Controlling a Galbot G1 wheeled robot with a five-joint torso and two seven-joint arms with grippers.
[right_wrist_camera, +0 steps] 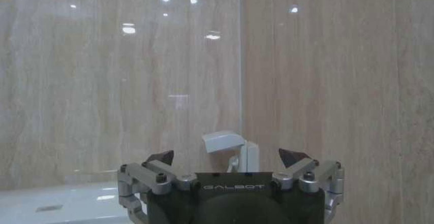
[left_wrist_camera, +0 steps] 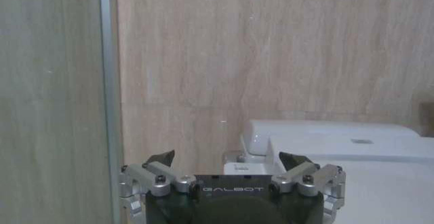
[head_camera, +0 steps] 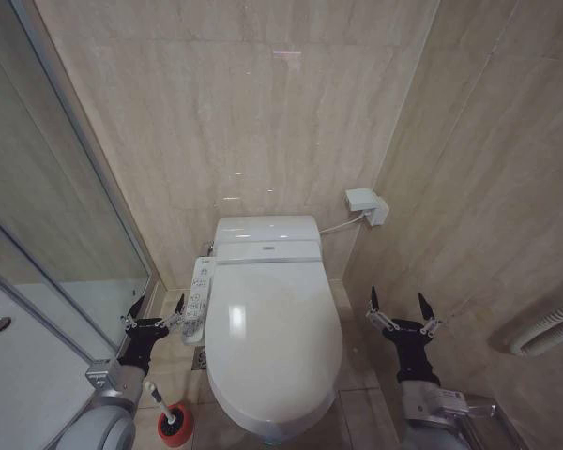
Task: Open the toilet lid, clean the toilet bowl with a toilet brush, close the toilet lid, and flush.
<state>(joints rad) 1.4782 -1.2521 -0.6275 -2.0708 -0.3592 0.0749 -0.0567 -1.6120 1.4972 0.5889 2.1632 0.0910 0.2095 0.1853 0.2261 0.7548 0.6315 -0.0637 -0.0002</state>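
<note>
Glossy oval toilet lid (head_camera: 274, 328) shut, left tool (head_camera: 157, 311) and right tool (head_camera: 400, 307) flanking — both spread, empty.

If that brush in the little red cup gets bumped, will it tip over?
Probably fairly easily. The toilet brush leans, its long slim handle sticking well above the small red holder, so it looks top-heavy. It also looks light, and the glossy floor tiles might let the holder slide.

Bright even light, glare on tiles (right_wrist_camera: 169, 41)
</note>
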